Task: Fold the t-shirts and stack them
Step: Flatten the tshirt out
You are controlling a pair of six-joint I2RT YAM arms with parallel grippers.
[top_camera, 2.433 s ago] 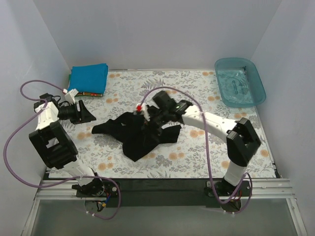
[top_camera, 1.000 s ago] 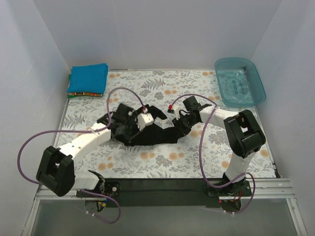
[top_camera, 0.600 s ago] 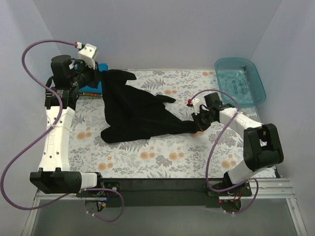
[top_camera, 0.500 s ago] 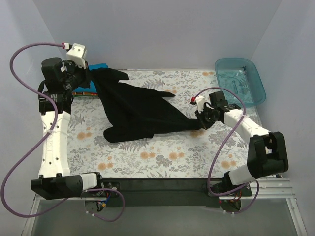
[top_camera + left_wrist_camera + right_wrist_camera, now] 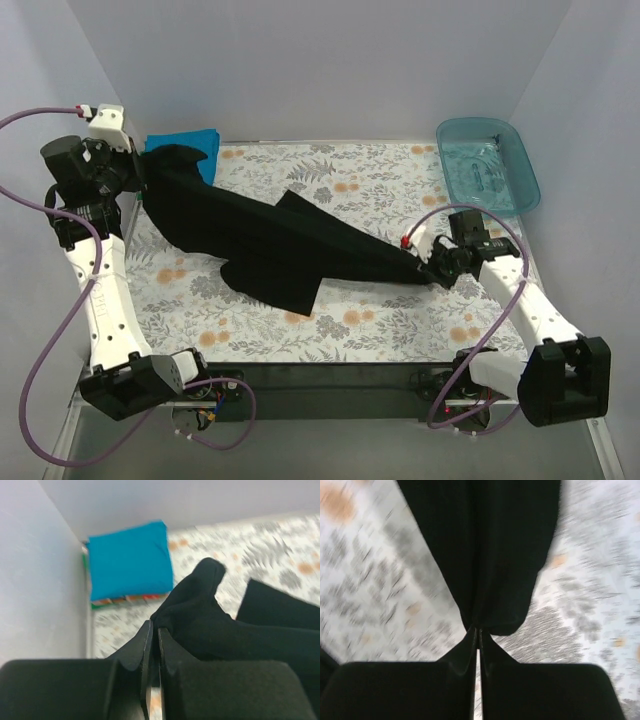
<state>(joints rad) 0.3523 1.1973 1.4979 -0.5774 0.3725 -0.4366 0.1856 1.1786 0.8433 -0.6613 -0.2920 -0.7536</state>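
The black t-shirt [image 5: 270, 245] hangs stretched in a long diagonal band across the table. My left gripper [image 5: 145, 170] is raised at the back left and is shut on the shirt's upper corner [image 5: 210, 615]; in the left wrist view the jaws [image 5: 155, 626] pinch the cloth. My right gripper [image 5: 432, 270] sits low at the right, shut on the other end [image 5: 490, 545], with its fingertips [image 5: 477, 629] closed on the fabric. A folded blue t-shirt [image 5: 190, 145] lies in the back left corner. It tops a small stack [image 5: 130, 560] with orange and green slivers beneath.
A translucent teal tub [image 5: 487, 165] stands at the back right corner. The floral tablecloth [image 5: 380, 190] covers the table, and white walls close in on the left, back and right. The left arm stands close to the left wall.
The left gripper has carried its corner of the black shirt up and further left. The right gripper has pulled the other end right, stretching the shirt out.
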